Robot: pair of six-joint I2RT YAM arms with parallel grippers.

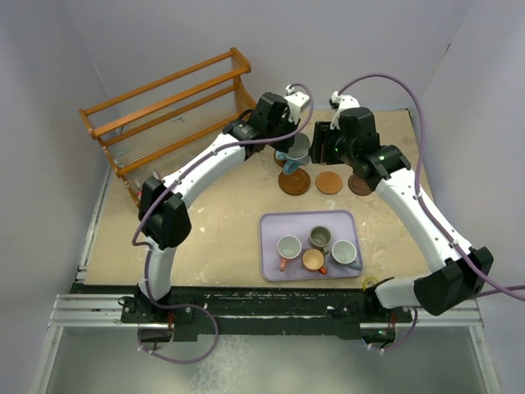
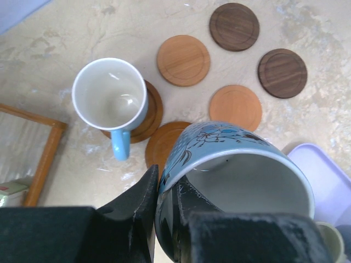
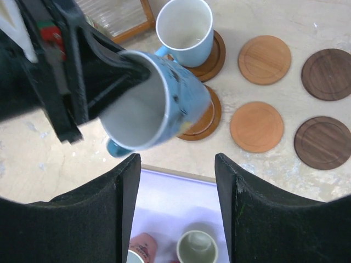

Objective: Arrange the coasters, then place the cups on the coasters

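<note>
Overhead view: a tan counter (image 1: 213,238) carries a wooden rack (image 1: 164,115) at upper left. A lavender tray (image 1: 353,223) at lower centre holds four small cups (image 1: 320,238). Above the tray lie six round coasters (image 2: 183,60). The left jaws are clamped on the rim of a blue flowered cup (image 2: 230,159), which is tilted over one coaster. A white cup (image 2: 109,93) stands on the neighbouring coaster. The right jaws stand apart, holding nothing.
</note>
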